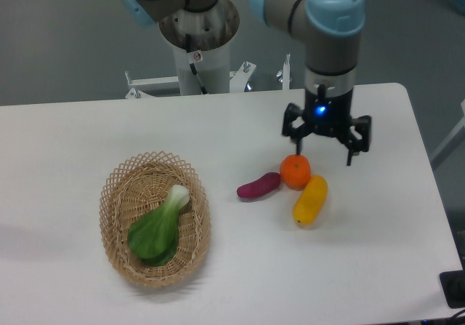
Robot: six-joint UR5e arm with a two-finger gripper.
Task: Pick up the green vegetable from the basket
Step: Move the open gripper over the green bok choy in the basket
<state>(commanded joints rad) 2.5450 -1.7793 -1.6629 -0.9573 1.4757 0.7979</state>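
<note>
The green vegetable (159,225) lies inside the oval tan wicker basket (118,194) at the front left of the white table, its pale stem pointing up and to the right. My gripper (324,152) hangs over the right half of the table, far to the right of the basket. Its fingers (352,147) are spread open and hold nothing. It hovers just behind the orange fruit (296,171).
A purple eggplant-like piece (259,186), the orange fruit and a yellow oblong fruit (310,200) lie together just below my gripper. The arm's base column (197,41) stands at the table's back edge. The table's right edge (429,172) is close to the gripper.
</note>
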